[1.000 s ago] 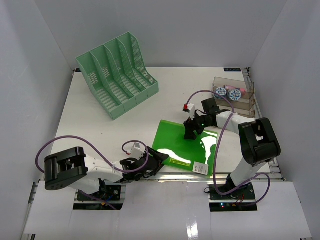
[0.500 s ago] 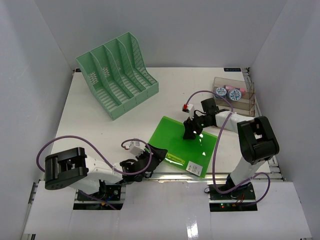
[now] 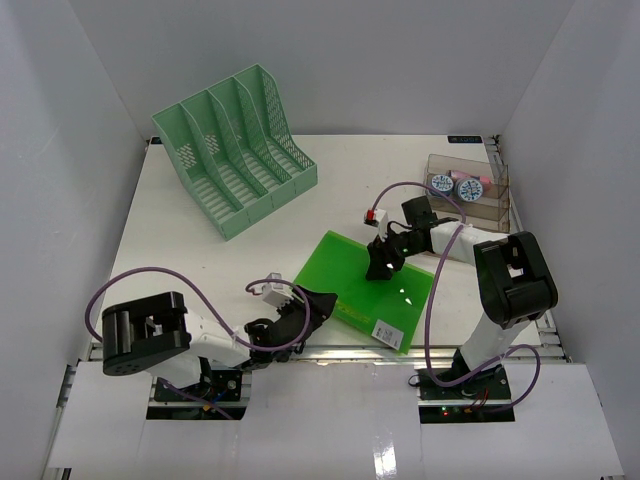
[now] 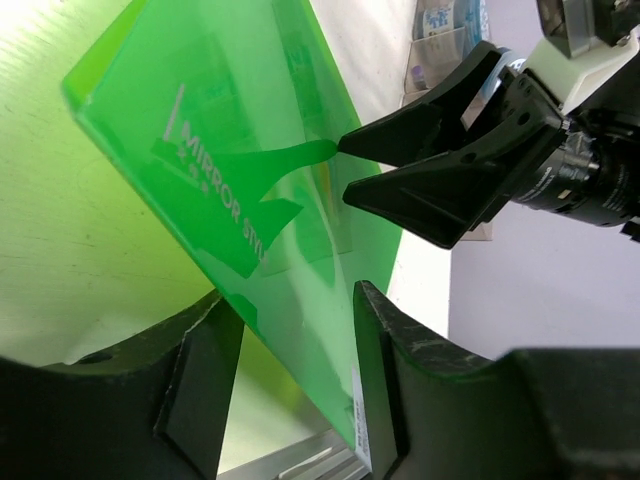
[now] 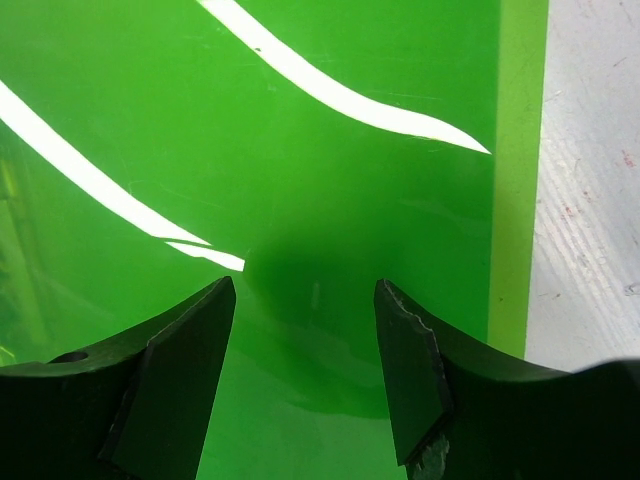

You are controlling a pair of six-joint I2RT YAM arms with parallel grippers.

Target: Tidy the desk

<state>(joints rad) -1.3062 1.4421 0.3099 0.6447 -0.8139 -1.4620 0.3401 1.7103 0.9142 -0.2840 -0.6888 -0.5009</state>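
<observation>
The white desk (image 3: pixel 200 260) carries a translucent green folder (image 3: pixel 350 280) near its front rail. My left gripper (image 3: pixel 318 306) is at the folder's front-left edge. In the left wrist view its jaws (image 4: pixel 288 300) stand apart around the tilted folder (image 4: pixel 230 150). The folder's labelled edge rests against the right finger (image 4: pixel 375 370), and the left finger is clear of it. My right gripper (image 3: pixel 379 268) points down onto the folder's middle. Its jaws (image 5: pixel 305 285) are open over the green sheet (image 5: pixel 300 130). It also shows in the left wrist view (image 4: pixel 345 167).
A mint-green file organizer (image 3: pixel 235 150) stands at the back left. A clear box holding tape rolls (image 3: pixel 468 190) sits at the back right. The silver rail (image 3: pixel 330 352) runs along the front edge. Pale walls close in on three sides. Bare desk (image 5: pixel 590 200) lies right of the folder.
The folder has slid and turned toward the left, and its glare has shrunk. My left gripper rose slightly at the folder's edge. The right gripper stayed over the folder's middle.
</observation>
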